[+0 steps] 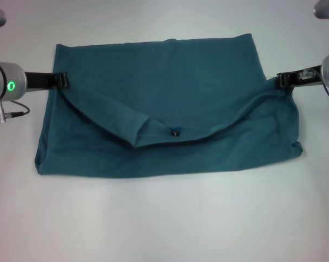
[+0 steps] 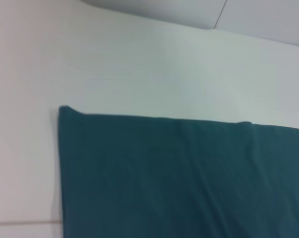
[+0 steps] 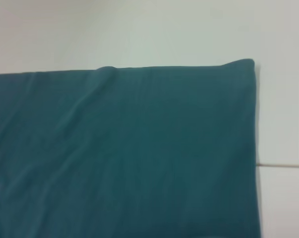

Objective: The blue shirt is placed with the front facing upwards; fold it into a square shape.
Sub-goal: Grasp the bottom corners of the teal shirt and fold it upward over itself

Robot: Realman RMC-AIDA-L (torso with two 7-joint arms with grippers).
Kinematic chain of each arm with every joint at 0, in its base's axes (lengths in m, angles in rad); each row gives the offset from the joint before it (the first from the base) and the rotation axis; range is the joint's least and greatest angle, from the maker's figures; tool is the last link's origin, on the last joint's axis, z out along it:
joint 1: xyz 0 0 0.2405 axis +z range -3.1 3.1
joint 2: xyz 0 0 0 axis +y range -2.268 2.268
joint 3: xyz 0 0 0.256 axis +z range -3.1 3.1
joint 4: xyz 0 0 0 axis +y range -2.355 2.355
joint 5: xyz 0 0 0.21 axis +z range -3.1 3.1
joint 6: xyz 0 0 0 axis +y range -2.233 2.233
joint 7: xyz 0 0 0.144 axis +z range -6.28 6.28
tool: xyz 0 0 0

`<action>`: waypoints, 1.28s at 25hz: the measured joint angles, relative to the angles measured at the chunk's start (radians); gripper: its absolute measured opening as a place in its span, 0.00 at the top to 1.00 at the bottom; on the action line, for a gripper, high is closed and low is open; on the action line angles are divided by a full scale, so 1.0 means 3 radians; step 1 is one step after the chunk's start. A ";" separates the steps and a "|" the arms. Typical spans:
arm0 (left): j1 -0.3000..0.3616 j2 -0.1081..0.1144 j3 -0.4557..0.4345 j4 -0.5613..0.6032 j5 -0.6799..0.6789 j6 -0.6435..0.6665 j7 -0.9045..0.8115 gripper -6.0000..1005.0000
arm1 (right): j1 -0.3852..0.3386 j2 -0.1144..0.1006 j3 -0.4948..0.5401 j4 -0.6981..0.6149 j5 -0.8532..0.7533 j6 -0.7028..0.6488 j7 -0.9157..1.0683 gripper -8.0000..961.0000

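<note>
Blue shirt (image 1: 169, 114) spread on white table (image 1: 164, 224), one fold laid, collar label (image 1: 176, 131) showing. My left gripper (image 1: 63, 81) and right gripper (image 1: 284, 79) at side edges; finger state: cannot tell. Squaring folds remain, I judge.

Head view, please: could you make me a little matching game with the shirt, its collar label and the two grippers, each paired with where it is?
Things:
1. blue shirt
2. collar label
3. left gripper
4. right gripper

Places:
A. at the shirt's left edge
B. spread across the white table, partly folded
C. at the shirt's right edge
D. near the middle of the shirt

Pairs: 1-B, 2-D, 3-A, 4-C
</note>
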 joint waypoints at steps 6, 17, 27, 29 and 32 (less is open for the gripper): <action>-0.0060 -0.0005 0.0055 -0.0077 -0.0001 -0.0219 0.0170 0.99 | 0.0151 0.0055 -0.0001 0.0143 -0.0313 0.0271 0.0008 0.97; -0.0120 -0.0046 0.0055 -0.0131 0.0010 -0.0483 0.0346 0.99 | 0.0343 0.0072 -0.0001 0.0235 -0.0488 0.0536 0.0013 0.97; -0.0159 -0.0078 0.0055 -0.0152 0.0017 -0.0634 0.0382 0.99 | 0.0534 0.0079 -0.0005 0.0459 -0.0794 0.0788 0.0098 0.97; -0.0162 -0.0086 0.0059 -0.0156 0.0018 -0.0652 0.0384 0.99 | 0.0557 0.0083 -0.0008 0.0473 -0.0868 0.0812 0.0132 0.97; -0.0161 -0.0102 0.0110 -0.0159 0.0021 -0.0659 0.0387 0.99 | 0.0589 0.0107 -0.0014 0.0481 -0.0947 0.0821 0.0137 0.97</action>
